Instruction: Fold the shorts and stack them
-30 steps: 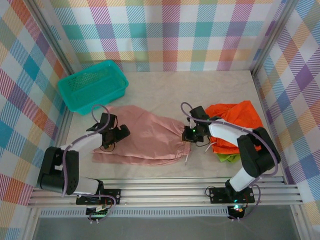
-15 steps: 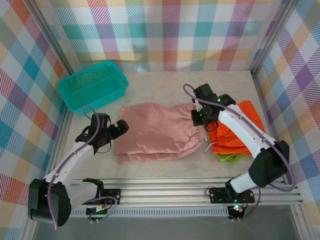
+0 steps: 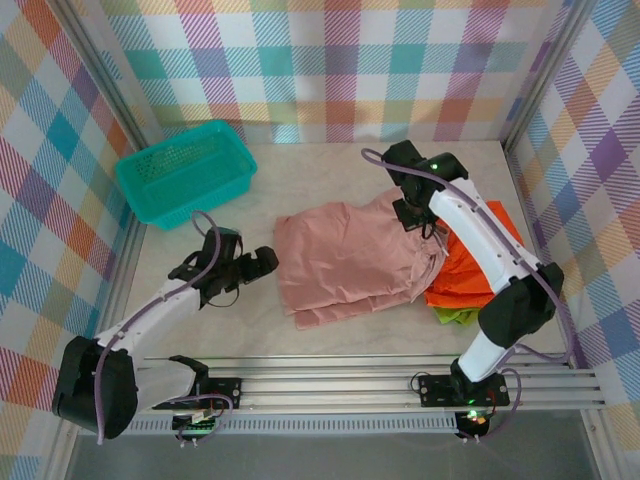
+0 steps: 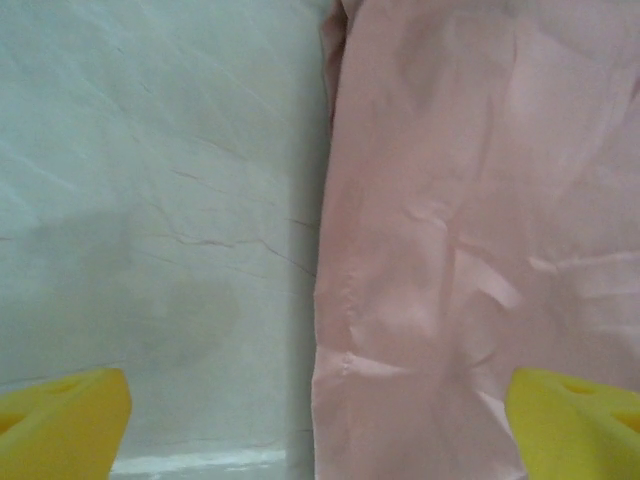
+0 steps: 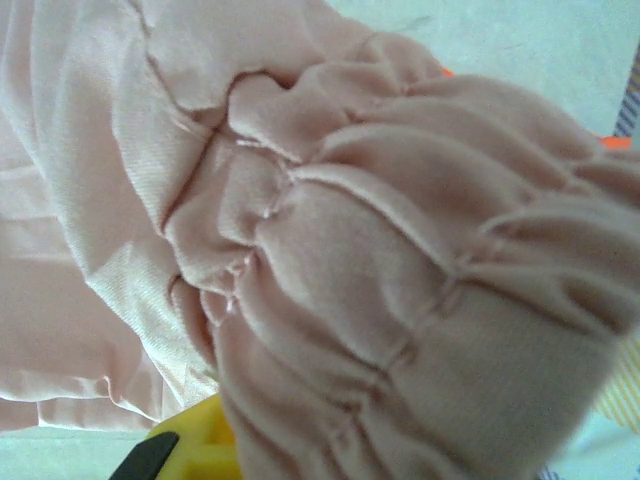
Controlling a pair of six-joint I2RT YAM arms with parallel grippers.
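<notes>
While the right gripper [image 3: 413, 216] is clamped on the gathered elastic waist of the pink shorts [image 3: 345, 265], that end sits bunched in its grip toward the far right of the garment; the rest of the cloth lies flat across the middle of the table [image 3: 320, 175]; its long axis runs from the held waist down and leftward to the hem; the left gripper [image 3: 262, 264] hovers just beside that hem edge, its yellow fingers [image 4: 60, 420] spread wide apart and holding nothing, so the cloth lies to its right; the right arm is the nearer one to the stack; the orange shorts [image 3: 455, 285] lie immediately right of the pink pair, touching it, with the lime green shorts [image 3: 452, 316] peeking out beneath them; judging from this, the coming move turns on carrying the waist either back over the hem or rightward onto the orange pair; the tabletop is pale and marbled; a teal mesh basket [image 3: 200, 200] sits at the far left; bright plaid walls [image 3: 330, 70] enclose the space.
</notes>
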